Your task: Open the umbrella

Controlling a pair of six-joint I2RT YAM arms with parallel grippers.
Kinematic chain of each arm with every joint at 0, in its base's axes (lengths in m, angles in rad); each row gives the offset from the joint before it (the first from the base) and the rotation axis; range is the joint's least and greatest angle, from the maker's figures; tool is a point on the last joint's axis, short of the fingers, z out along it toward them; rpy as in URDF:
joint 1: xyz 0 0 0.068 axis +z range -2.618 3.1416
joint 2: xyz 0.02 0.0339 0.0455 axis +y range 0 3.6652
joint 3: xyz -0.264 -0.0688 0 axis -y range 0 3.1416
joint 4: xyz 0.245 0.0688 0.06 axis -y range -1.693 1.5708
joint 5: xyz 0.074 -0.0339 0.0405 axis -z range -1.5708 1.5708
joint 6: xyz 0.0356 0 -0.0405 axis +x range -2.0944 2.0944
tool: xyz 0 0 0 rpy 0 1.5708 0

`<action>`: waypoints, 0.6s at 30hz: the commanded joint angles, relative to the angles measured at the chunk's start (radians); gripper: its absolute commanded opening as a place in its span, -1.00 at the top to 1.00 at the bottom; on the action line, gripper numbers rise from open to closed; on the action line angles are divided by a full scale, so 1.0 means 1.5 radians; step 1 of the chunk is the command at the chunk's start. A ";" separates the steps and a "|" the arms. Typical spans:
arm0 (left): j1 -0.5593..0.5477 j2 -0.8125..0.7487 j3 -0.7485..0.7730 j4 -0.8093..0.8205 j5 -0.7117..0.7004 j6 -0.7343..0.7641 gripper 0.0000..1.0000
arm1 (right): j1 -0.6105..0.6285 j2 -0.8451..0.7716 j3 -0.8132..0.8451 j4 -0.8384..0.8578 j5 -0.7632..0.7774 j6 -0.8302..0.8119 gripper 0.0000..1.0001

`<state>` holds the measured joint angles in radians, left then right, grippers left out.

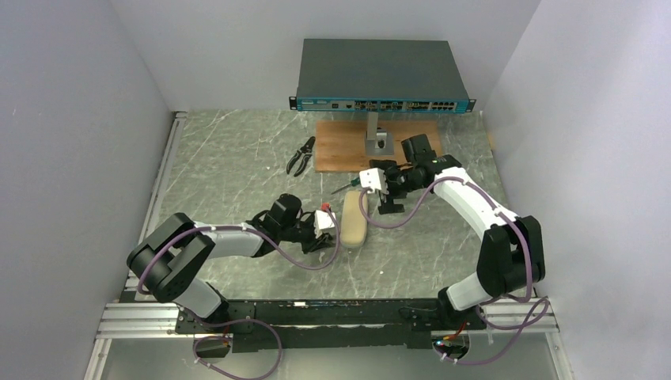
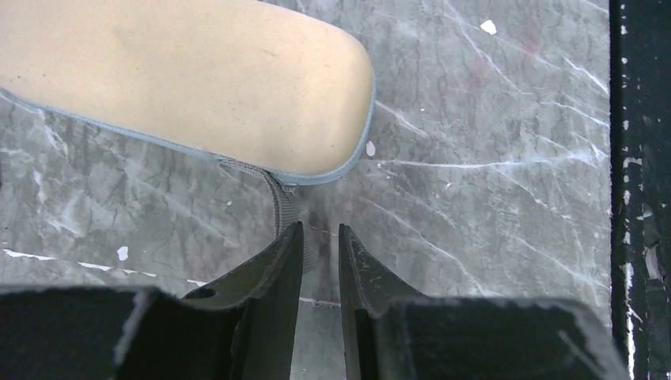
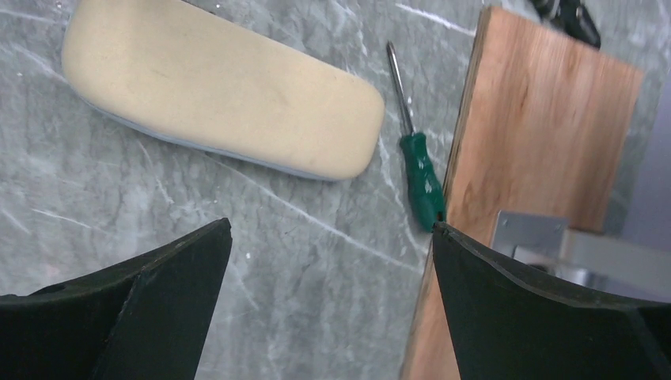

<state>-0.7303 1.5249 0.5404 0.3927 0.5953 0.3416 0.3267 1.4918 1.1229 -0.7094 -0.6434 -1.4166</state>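
The umbrella itself does not show in any view. A flat beige oval fabric sleeve (image 1: 354,222) with grey piping lies on the marble table (image 1: 237,166). It also shows in the left wrist view (image 2: 182,79) and the right wrist view (image 3: 214,95). A grey strap (image 2: 283,202) runs from its rim toward my left gripper (image 2: 320,229), which sits low just left of the sleeve's near end (image 1: 336,235). Its jaws stand a narrow gap apart, with the strap passing under the left finger. My right gripper (image 3: 331,226) is wide open and empty, hovering past the sleeve's far end (image 1: 389,207).
A green-handled screwdriver (image 3: 419,174) lies between the sleeve and a wooden board (image 3: 546,134). The board carries a metal stand (image 1: 378,138) holding a network switch (image 1: 380,75). Black pliers (image 1: 301,156) lie left of the board. Walls close in on three sides.
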 commanded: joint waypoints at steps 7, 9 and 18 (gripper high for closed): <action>-0.003 0.026 -0.035 0.128 0.053 -0.014 0.46 | 0.086 0.090 0.017 -0.011 0.064 -0.179 -0.98; -0.007 0.040 -0.039 0.152 0.049 -0.027 0.46 | 0.094 0.102 0.017 0.004 0.060 -0.160 -0.97; -0.001 0.098 -0.037 0.222 0.006 -0.069 0.44 | 0.124 0.093 -0.035 0.066 0.115 -0.069 -0.92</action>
<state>-0.7372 1.6379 0.4812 0.6243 0.6159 0.2886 0.4984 1.6489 1.0718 -0.6884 -0.5053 -1.6203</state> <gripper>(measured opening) 0.279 0.967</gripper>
